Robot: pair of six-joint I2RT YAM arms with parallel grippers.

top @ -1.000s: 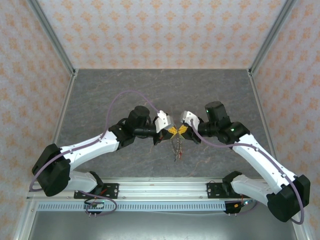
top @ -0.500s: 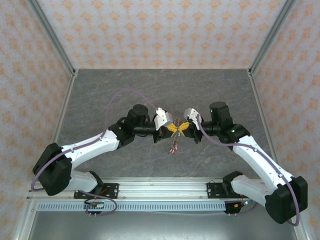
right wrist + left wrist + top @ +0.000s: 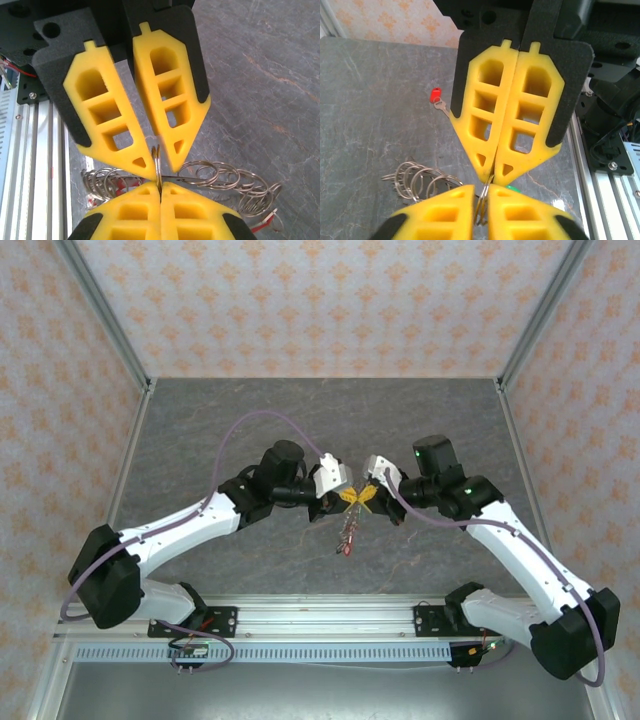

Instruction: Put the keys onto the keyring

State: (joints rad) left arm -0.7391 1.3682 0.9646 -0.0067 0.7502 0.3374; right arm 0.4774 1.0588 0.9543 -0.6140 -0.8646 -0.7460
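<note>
My left gripper [image 3: 481,192] and my right gripper [image 3: 160,187] meet tip to tip over the middle of the grey stone-patterned table [image 3: 365,100]. Both pairs of yellow foam fingers are pressed nearly together, pinching the same thin silver wire keyring [image 3: 156,157] from opposite sides. It stands edge-on between us, lifted off the surface. A string of linked silver wire loops [image 3: 225,177] trails from it, and I cannot tell whether its low end touches the table. I see small red scraps [image 3: 262,225] among those loops and a bit of green plastic [image 3: 514,189] just behind my partner's tips. From that I judge some of the coloured-headed keys are already threaded on, though they are too small to count. One small key with a red plastic head and a silver blade [image 3: 435,95] lies loose on the table, well apart from the ring, so I take the job as only partly done. That key has yet to be picked up and worked through the ring's split, and with both of my grippers occupied holding the ring, one must let go to fetch it.
</note>
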